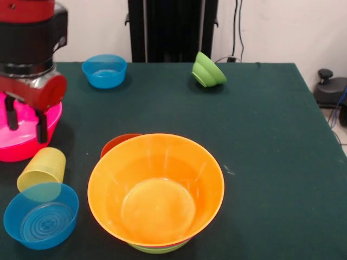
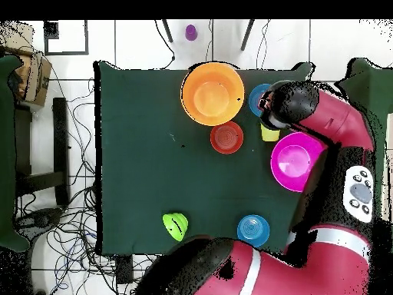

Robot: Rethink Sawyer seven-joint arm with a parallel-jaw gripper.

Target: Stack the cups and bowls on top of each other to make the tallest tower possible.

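Observation:
The tower stands at the front middle: a wide orange bowl (image 1: 156,189) (image 2: 213,93) on top, with a lime-green bowl (image 1: 157,248) lowest. A red-orange bowl (image 1: 118,143) (image 2: 227,137) sits just behind it. My gripper (image 1: 26,123) is open at the left, with both fingers above the table near a big pink bowl (image 1: 16,150) (image 2: 297,165). The yellow cup (image 1: 42,169) (image 2: 269,134) lies on its side beside that bowl, with a small blue bowl (image 1: 40,218) (image 2: 258,98) in front of it.
A second small blue bowl (image 1: 104,70) (image 2: 253,230) and a lime-green bowl tipped on its side (image 1: 209,69) (image 2: 175,225) sit near the robot's edge of the table. A small purple thing (image 2: 190,31) lies off the table. Cables lie on the floor around the table.

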